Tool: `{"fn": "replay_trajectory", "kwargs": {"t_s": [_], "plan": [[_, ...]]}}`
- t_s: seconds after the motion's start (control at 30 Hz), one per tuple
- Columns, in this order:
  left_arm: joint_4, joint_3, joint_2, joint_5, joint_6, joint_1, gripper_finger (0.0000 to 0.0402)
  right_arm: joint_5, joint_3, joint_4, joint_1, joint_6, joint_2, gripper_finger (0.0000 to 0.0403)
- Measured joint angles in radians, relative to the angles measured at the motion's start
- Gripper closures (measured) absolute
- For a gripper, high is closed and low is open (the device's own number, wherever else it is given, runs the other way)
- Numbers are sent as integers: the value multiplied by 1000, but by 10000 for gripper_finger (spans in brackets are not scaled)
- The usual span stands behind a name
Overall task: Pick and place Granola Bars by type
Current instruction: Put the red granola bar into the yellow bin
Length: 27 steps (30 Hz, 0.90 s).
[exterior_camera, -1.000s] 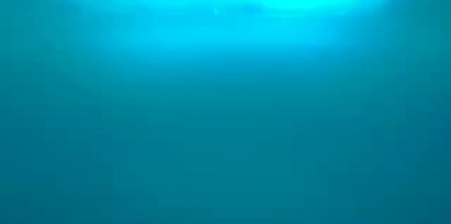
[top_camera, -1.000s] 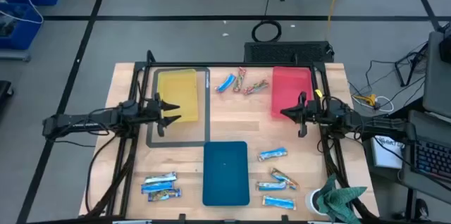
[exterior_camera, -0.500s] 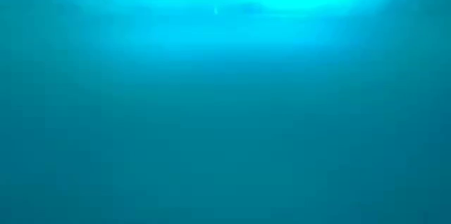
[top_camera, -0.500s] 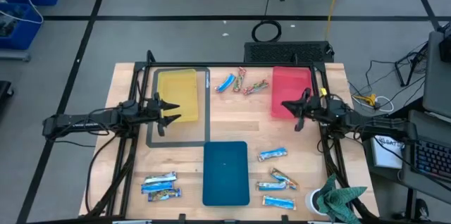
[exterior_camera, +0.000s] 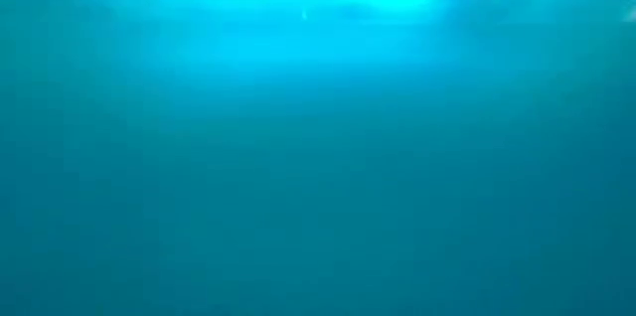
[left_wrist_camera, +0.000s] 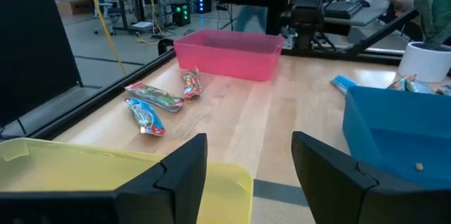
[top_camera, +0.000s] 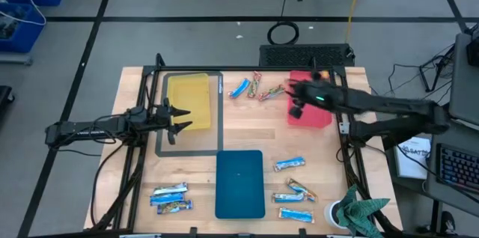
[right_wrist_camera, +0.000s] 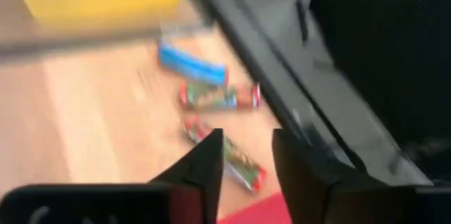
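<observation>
Sorting has not really started, as far as I can tell. No bar can be seen in the yellow tray, the red tray or the blue tray. All the Granola Bars lie loose on the wooden table: a few between the yellow and red trays, three near the front left corner, and more to the right of the blue tray. The right gripper is above the red tray's edge, close to the far bunch, with its fingers apart and nothing in them. The left gripper waits over the yellow tray, fingers apart and empty too. Every bar is left to move.
</observation>
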Motion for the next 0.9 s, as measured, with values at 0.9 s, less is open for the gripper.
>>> {"fn": "replay_trajectory", "kwargs": {"t_s": [0.9], "plan": [[-35, 0, 0, 0, -9, 0, 190, -368, 511, -392, -255, -122, 885, 197]]}}
